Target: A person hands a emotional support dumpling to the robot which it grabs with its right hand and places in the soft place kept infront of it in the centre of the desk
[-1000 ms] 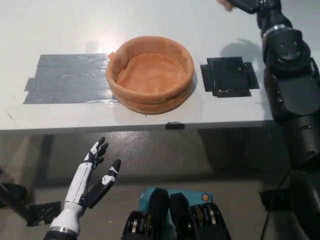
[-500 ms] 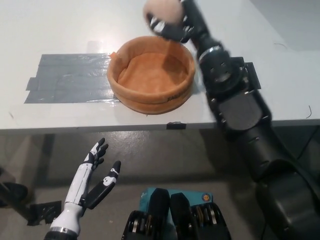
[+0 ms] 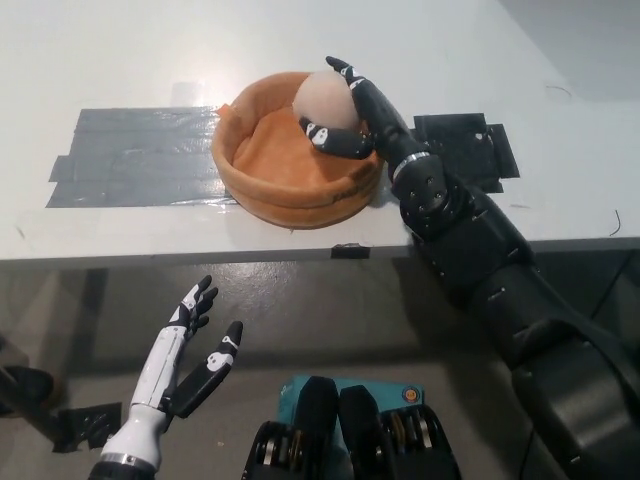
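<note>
My white left hand point(image 3: 190, 352) rests low at the left, below the desk point(image 3: 120, 60) edge, fingers spread and holding nothing; further right sits the orange soft bed point(image 3: 262, 185) in the desk's centre; my black right hand point(image 3: 350, 115) is open around the dumpling point(image 3: 326, 100), inside the bed's right side. I judge this the placing step; next I need only lift clear; the dumpling looks pale, round, smooth.

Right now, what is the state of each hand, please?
Left hand: open, holds nothing, resting below the desk edge.
Right hand: open around the dumpling, over the orange soft bowl.
</note>
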Robot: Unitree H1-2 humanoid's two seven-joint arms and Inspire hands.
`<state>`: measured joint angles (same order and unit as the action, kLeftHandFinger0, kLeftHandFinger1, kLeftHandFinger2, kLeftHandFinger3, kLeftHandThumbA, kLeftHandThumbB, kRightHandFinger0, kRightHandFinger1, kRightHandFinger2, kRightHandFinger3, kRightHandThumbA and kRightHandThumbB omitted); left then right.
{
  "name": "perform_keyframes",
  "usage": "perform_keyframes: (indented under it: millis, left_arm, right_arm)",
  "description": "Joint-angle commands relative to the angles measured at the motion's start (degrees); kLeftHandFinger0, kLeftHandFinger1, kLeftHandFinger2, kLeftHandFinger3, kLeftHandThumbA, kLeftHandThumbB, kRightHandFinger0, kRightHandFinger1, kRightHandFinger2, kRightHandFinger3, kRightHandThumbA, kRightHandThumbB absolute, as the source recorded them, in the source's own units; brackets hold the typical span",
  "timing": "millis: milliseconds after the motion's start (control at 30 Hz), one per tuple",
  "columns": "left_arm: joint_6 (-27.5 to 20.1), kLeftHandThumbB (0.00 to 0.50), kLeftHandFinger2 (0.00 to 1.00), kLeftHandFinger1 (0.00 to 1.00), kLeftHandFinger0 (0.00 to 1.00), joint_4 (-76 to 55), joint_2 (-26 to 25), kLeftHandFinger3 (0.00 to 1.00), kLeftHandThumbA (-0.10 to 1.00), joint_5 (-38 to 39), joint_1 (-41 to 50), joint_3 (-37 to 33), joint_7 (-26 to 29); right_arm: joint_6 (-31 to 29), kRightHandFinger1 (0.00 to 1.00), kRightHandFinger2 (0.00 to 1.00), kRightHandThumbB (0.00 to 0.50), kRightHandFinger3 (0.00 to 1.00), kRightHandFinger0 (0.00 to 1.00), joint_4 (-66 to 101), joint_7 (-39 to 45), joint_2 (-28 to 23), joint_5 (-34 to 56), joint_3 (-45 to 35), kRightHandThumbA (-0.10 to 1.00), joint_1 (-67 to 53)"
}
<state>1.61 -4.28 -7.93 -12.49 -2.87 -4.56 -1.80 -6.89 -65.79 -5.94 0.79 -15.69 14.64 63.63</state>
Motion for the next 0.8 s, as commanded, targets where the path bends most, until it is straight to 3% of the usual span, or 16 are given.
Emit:
perform_keyframes:
  millis: [0, 167, 333, 600, 700, 767]
  left_arm:
    - [-1.18, 0.000, 1.00, 1.00, 1.00, -2.16, -0.56, 1.00, 0.65, 0.27, -0.86, -0.04, -0.62]
    - [-0.73, 0.000, 1.00, 1.00, 1.00, -2.20, -0.42, 1.00, 0.65, 0.53, -0.98, -0.11, -0.80]
    - [-0.53, 0.000, 1.00, 1.00, 1.00, -2.42, -0.65, 1.00, 0.65, 0.01, -1.12, -0.30, -0.82]
    - [0.53, 0.000, 1.00, 1.00, 1.00, -2.93, -0.44, 1.00, 0.65, 0.24, -1.54, -0.18, -0.88]
    - [0.35, 0.000, 1.00, 1.00, 1.00, -2.28, -0.54, 1.00, 0.67, 0.73, -1.76, 0.09, -0.89]
    - [-0.38, 0.000, 1.00, 1.00, 1.00, -1.97, -0.73, 1.00, 0.67, 1.12, -2.02, 0.12, -1.06]
  right_arm:
    - [-2.47, 1.00, 1.00, 0.409, 1.00, 1.00, 2.22, 2.42, -1.30, -1.46, 1.28, 0.83, 3.22]
    - [-4.27, 1.00, 1.00, 0.445, 1.00, 1.00, 4.93, 1.91, -2.02, -1.23, 1.00, 0.99, 2.30]
    - [-6.17, 1.00, 1.00, 0.499, 1.00, 1.00, 9.08, 0.05, -2.66, -1.42, 0.11, 1.00, 2.32]
    - [-4.77, 1.00, 1.00, 0.483, 1.00, 1.00, 23.75, 2.13, -4.38, 2.76, -5.39, 1.00, 1.61]
    - [-1.22, 1.00, 1.00, 0.448, 1.00, 1.00, 36.35, 4.01, -6.22, 3.48, -7.12, 1.00, -0.54]
    - [1.88, 1.00, 1.00, 0.471, 1.00, 1.00, 44.43, 4.17, -7.84, 1.32, -7.08, 1.00, -2.39]
